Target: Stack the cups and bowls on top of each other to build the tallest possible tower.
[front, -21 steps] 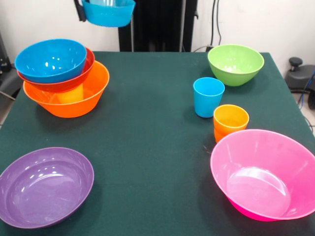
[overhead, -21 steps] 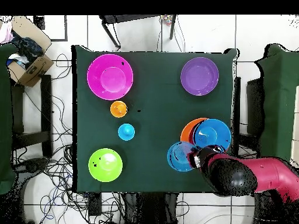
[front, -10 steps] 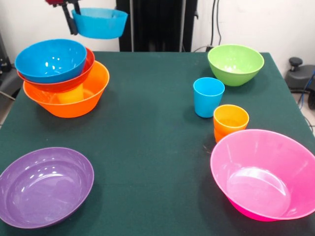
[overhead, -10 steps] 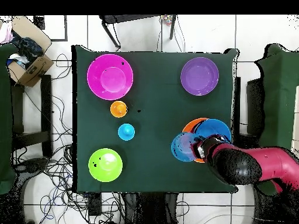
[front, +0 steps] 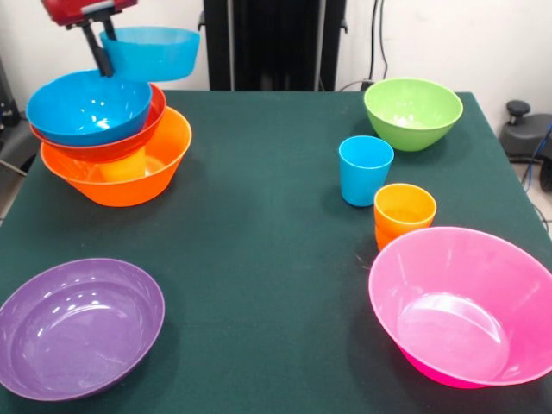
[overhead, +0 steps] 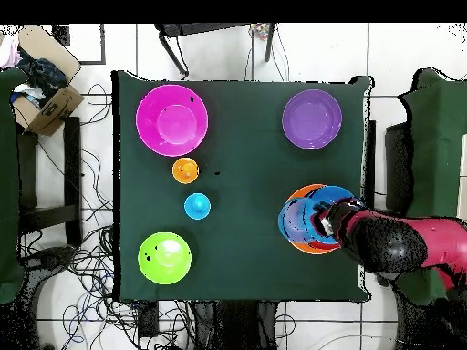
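The tower [front: 112, 138], a nested pile of glossy plastic bowls at the upper left of the front view, has a big orange bowl [front: 129, 177] as its base, a red-orange bowl [front: 129, 142] inside that and a blue bowl [front: 89, 105] on top, so each smaller one sits in a wider one and the pile holds steady. Above its far edge the claw [front: 102, 53] is clamped on the rim of a second, smaller blue plastic bowl [front: 151, 52], which hangs upright and clear of the pile, apparently held by the rim so that it can be lowered into the blue bowl below. In the overhead view this carried bowl overlaps the pile at centre right. The rest waits on the dark green desk [front: 259, 224]: a green bowl [front: 412, 112] at upper right, a blue plastic tumbler [front: 365, 170] and nested orange tumblers [front: 404, 214] just beside it, a large pink bowl [front: 466, 306] at lower right and a purple bowl [front: 78, 326] at lower left.
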Available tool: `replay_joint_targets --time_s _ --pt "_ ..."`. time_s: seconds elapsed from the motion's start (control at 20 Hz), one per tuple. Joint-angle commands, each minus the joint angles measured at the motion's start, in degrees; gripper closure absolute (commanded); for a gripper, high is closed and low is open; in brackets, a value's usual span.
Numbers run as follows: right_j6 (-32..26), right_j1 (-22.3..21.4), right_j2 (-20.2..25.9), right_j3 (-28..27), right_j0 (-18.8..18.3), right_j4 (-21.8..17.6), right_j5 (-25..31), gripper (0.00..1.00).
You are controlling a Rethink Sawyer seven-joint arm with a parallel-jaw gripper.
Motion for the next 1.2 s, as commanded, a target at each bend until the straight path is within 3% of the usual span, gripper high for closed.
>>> replay_joint_targets --time_s 0.05,0.5,1.2 --pt "-23.1 2.5 1.1 -5.2 -0.1 -1.7 8.8 1.0" --pt "-27.6 4.1 0.7 -8.6 -0.7 -2.3 11.2 1.0" --pt "-31.2 8.2 -1.6 -11.6 -0.7 -5.9 8.9 1.0"
